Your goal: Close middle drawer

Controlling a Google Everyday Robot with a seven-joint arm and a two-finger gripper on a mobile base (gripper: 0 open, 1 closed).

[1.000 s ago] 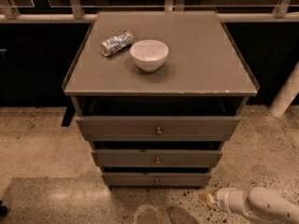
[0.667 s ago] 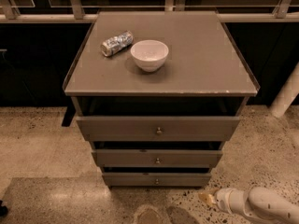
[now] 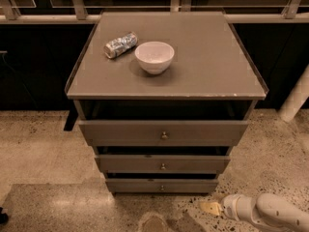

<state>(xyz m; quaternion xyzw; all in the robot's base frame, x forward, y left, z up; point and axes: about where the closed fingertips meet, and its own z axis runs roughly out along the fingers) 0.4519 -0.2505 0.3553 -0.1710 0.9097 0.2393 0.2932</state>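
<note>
The middle drawer [image 3: 193,164] is the grey-brown front panel with a small round knob [image 3: 162,166], second of three in the cabinet. It stands pulled out a little, with a dark gap above it. The top drawer [image 3: 120,132] sticks out further and the bottom drawer [image 3: 135,185] sits below, set further back. My gripper [image 3: 211,208] is low at the bottom right, near the floor, on the end of the white arm [image 3: 270,212]. It is below and to the right of the bottom drawer and touches no drawer.
On the cabinet top [image 3: 207,62] stand a white bowl [image 3: 154,57] and a crushed can [image 3: 120,44] lying on its side. A railing with dark glass runs behind. A white post [image 3: 294,98] stands at the right. The floor is speckled stone.
</note>
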